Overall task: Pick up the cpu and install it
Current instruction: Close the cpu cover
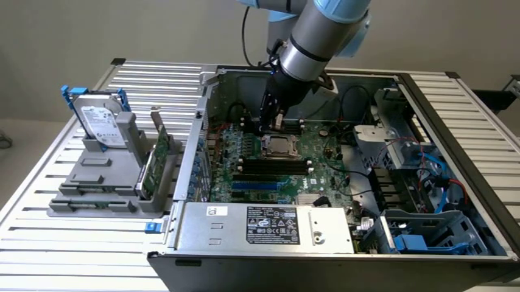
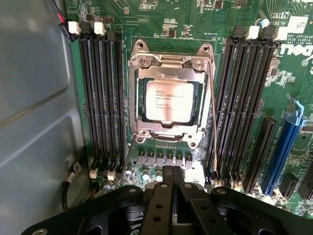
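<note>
Single arm [image 1: 321, 36] reaching steeply down, gripper [image 2: 171, 170] pointing downward, fingers [image 2: 159, 196] pressed together

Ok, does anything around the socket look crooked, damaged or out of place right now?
Nothing stands out. The small flat silver square cpu lies level inside the dark socket's metal frame, its edges parallel to the frame, no tilt visible. The black pincer is shut and holds nothing.

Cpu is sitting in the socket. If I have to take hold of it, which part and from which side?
Come straight down from above onto two opposite edges of the cpu. It lies flat, silver top up, inside the metal socket frame, which seems to overlap its rim, so those edges look hard to reach while the frame is down.
</note>
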Controlling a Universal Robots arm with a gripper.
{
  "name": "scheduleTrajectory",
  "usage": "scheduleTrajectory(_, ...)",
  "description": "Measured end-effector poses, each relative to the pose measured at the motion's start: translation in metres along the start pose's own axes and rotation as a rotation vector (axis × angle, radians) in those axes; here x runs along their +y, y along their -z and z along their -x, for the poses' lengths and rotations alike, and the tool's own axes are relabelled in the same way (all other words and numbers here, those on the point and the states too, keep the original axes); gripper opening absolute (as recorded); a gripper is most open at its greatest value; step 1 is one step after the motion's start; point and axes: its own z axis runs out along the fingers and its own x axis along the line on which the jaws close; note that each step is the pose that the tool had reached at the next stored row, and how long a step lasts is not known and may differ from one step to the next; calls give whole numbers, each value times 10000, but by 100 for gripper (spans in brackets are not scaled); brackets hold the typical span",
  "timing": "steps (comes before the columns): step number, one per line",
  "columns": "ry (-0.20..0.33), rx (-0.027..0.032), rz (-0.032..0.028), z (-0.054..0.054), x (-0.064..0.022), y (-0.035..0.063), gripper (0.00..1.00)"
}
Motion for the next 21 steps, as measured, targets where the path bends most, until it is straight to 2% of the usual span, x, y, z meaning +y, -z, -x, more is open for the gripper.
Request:
scheduleTrajectory(2,0,-41,163,5,2,-33,11)
scheduleTrajectory(3,3,-45,209,6,6,-46,11)
scheduleTrajectory(6,8,-55,315,9,17,-86,11)
scheduleTrajectory(8,9,-62,350,12,21,-109,11)
scheduleTrajectory(9,12,-70,411,16,30,-143,11)
scheduleTrajectory(10,13,-71,440,17,34,-153,11)
scheduleTrajectory(14,18,-79,529,19,40,-171,11)
scheduleTrajectory(21,22,-81,599,20,47,-181,11)
